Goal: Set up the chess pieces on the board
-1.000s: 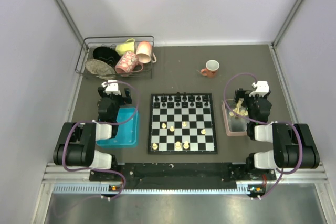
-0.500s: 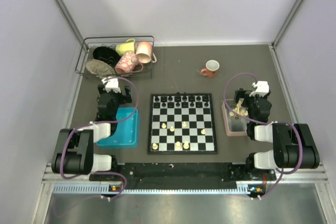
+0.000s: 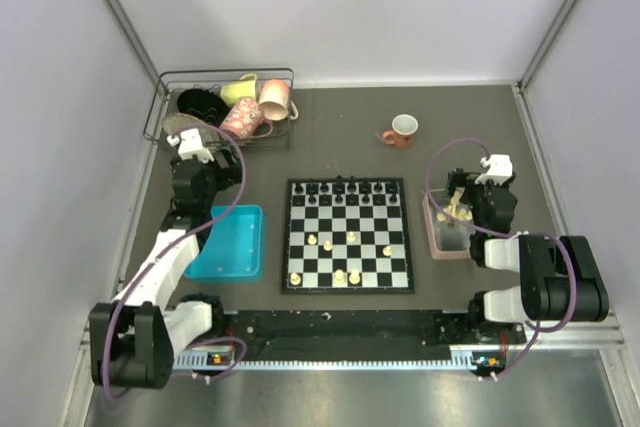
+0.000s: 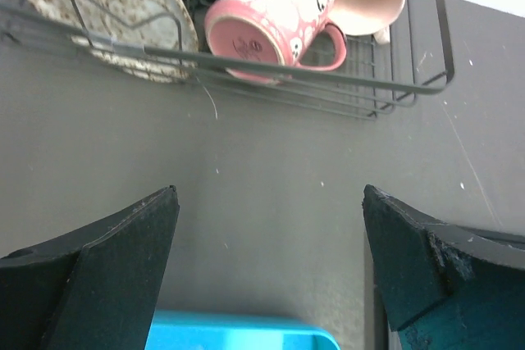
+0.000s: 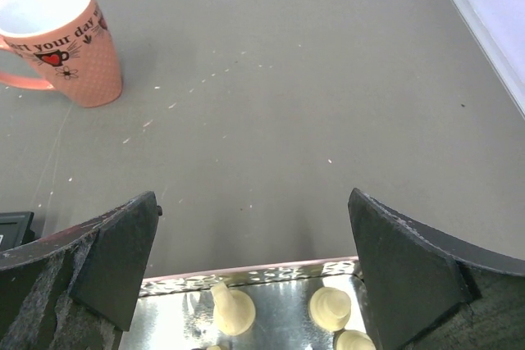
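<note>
The board (image 3: 346, 235) lies flat in the middle of the table. Several cream-white chess pieces (image 3: 340, 276) stand scattered on its near half, and black figures line its far edge. More cream pieces (image 5: 232, 311) lie in the pink tray (image 3: 440, 239), whose shiny far rim (image 5: 246, 272) crosses the right wrist view. My right gripper (image 5: 253, 202) hangs open over that rim (image 3: 487, 202) with nothing between its fingers. My left gripper (image 4: 269, 202) is open and empty above bare table (image 3: 190, 175), between the blue tray and the dish rack.
A blue tray (image 3: 228, 242) sits left of the board, its far edge (image 4: 238, 335) showing. The wire dish rack (image 3: 225, 112) at the back left holds a pink mug (image 4: 279, 18) and a speckled plate (image 4: 107, 6). A peach mug (image 3: 402, 130) stands behind the board.
My left arm has raised its open gripper, which stays near the far edge of the blue tray. The right arm has not moved.
</note>
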